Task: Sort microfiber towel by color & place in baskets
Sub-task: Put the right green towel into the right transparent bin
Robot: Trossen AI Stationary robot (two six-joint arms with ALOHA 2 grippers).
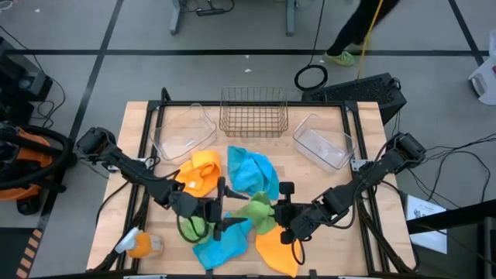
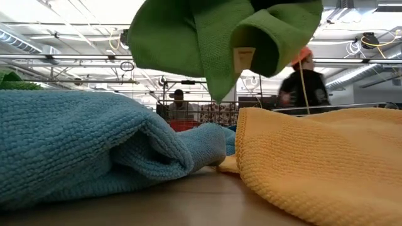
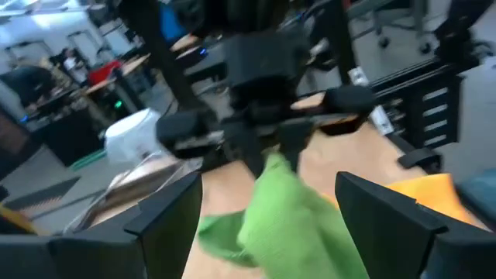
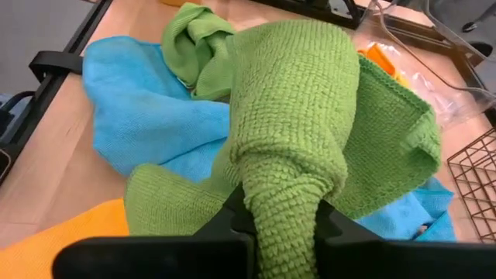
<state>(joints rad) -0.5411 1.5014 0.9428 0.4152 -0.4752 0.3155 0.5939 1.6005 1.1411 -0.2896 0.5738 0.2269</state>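
Grey floor (image 1: pixel 116 46) all around the wooden table (image 1: pixel 139 116), with dark tape lines crossing it at 11 and 1 o'clock. A big black boxy case sits off the table's 1 o'clock corner, and a person (image 1: pixel 360 31) walks past beyond it. Ceiling light strips (image 2: pixel 63 37) run overhead in the low view.

So there's a green towel (image 4: pixel 294 139) bunched up and lifted off the surface, pinched in the right gripper (image 1: pixel 285 219), with orange towels (image 1: pixel 200 172), blue towels (image 1: pixel 252 172) and another green one (image 1: pixel 192 226) lying crumpled in a loose pile mid-surface. Along the far edge sit the three baskets, all upright: a clear bin (image 1: pixel 184 132), the copper wire basket (image 1: pixel 253 113) between, and a second clear bin (image 1: pixel 323 142) angled on the right.
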